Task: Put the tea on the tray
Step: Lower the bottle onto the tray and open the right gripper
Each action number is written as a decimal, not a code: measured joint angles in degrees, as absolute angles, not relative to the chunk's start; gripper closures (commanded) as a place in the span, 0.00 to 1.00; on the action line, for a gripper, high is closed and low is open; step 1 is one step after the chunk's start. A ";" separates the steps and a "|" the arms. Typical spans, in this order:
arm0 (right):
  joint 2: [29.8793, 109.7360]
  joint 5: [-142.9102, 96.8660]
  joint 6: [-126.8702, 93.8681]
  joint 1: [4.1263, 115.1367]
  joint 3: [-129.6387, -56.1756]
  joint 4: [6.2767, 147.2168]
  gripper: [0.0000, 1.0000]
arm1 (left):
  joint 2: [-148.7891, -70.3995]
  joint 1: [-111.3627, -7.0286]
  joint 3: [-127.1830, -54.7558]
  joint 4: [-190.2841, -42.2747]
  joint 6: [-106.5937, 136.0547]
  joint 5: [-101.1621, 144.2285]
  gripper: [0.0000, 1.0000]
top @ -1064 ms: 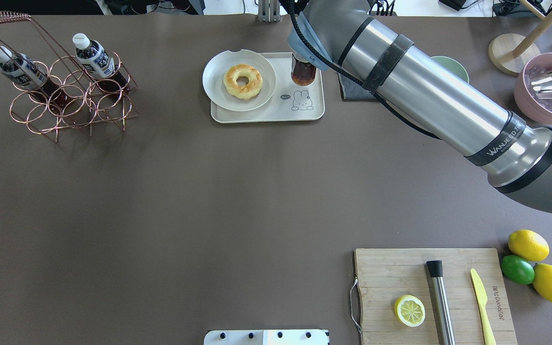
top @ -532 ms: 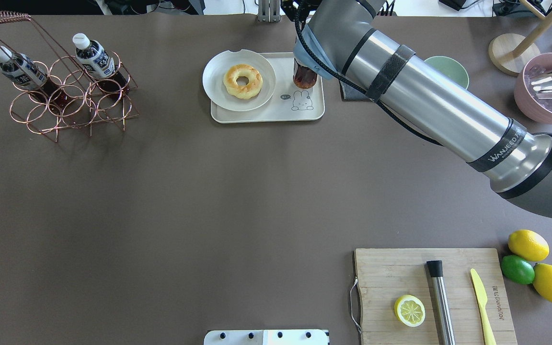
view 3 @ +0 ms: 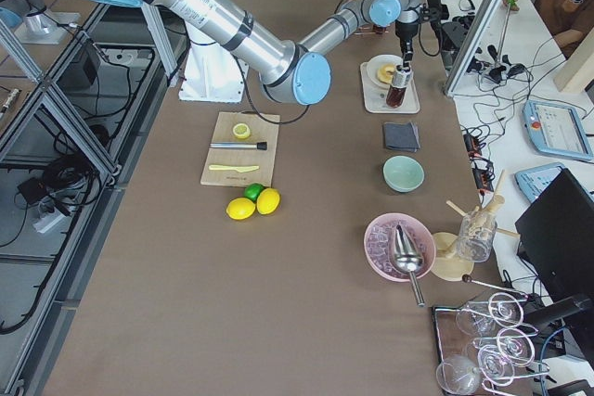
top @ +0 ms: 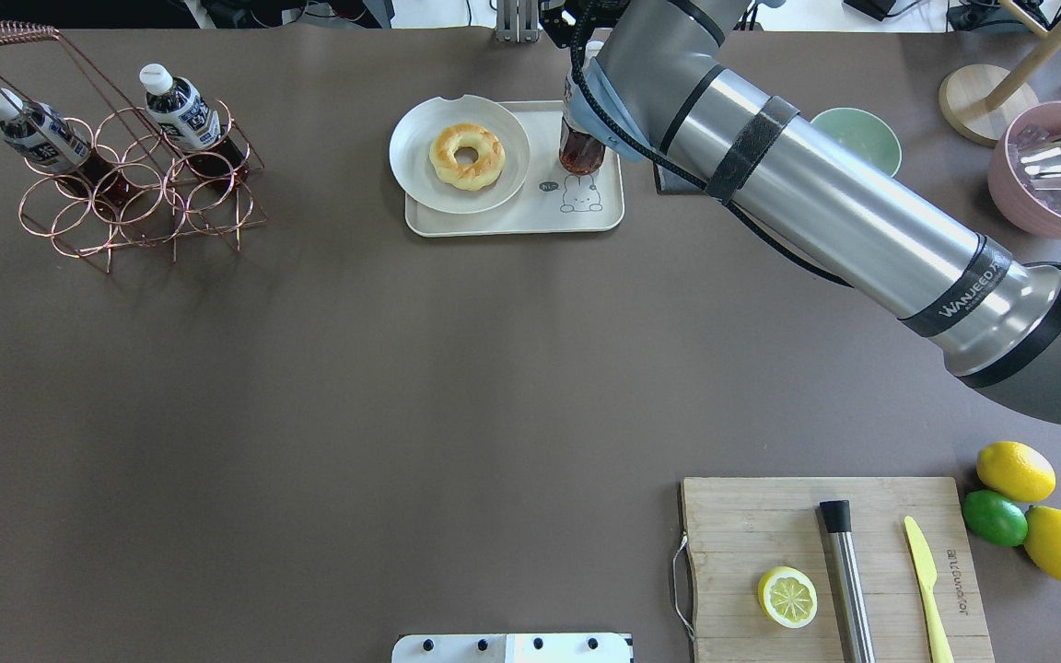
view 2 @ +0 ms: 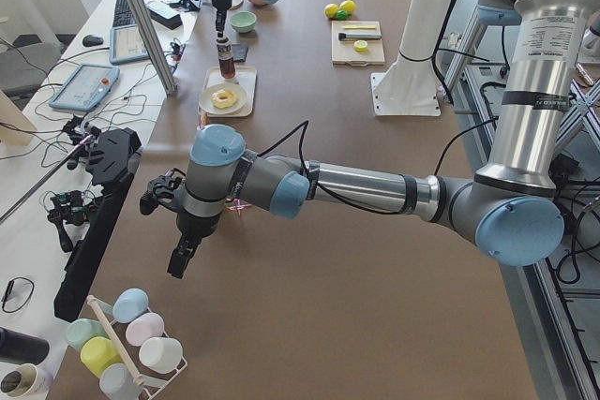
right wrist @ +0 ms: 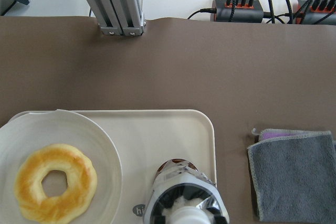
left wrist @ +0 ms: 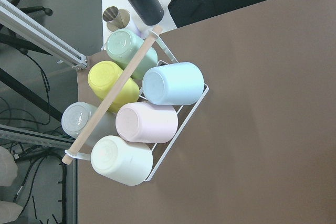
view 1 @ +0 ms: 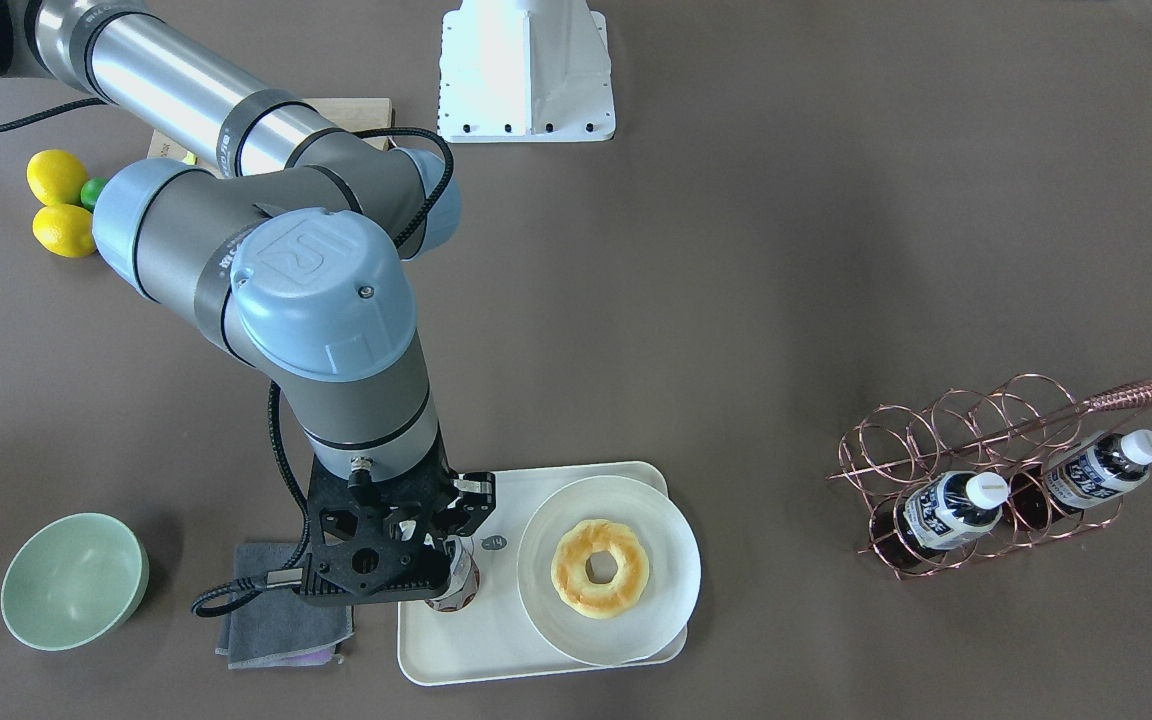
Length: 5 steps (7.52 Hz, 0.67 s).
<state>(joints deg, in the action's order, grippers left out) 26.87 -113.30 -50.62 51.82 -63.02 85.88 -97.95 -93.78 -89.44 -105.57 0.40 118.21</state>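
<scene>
The tea (top: 581,155) is a clear bottle of dark brown liquid standing upright on the cream tray (top: 512,221), at its right end beside the bear drawing. It also shows in the front view (view 1: 458,588) and from above in the right wrist view (right wrist: 185,203). My right gripper (view 3: 402,58) comes straight down on the bottle's top and holds it; its fingers are hidden under the wrist. My left gripper (view 2: 178,259) hangs over the table's far left end, and I cannot tell whether it is open or shut.
A white plate with a doughnut (top: 460,155) fills the tray's left half. Two alike bottles (top: 182,112) stand in a copper wire rack (top: 125,193). A grey cloth (view 1: 281,605) and green bowl (top: 857,133) lie right of the tray. A cup rack (left wrist: 136,114) sits below my left wrist.
My right wrist has come down a little. The bottle's base has sunk a little lower onto the tray.
</scene>
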 measured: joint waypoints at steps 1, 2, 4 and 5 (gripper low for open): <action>27.16 -113.25 -50.62 51.64 -63.05 85.70 0.01 | -97.99 -93.67 -88.97 -106.26 0.47 118.21 0.03; 27.27 -113.20 -50.63 51.55 -63.08 85.59 0.00 | -98.05 -93.64 -88.75 -106.54 0.50 118.21 0.03; 27.32 -112.87 -50.81 51.32 -63.21 85.53 0.00 | -98.14 -93.61 -88.66 -106.68 0.52 118.21 0.02; 27.32 -112.76 -51.19 51.29 -63.42 85.52 0.00 | -98.16 -93.61 -88.67 -106.69 0.53 118.21 0.03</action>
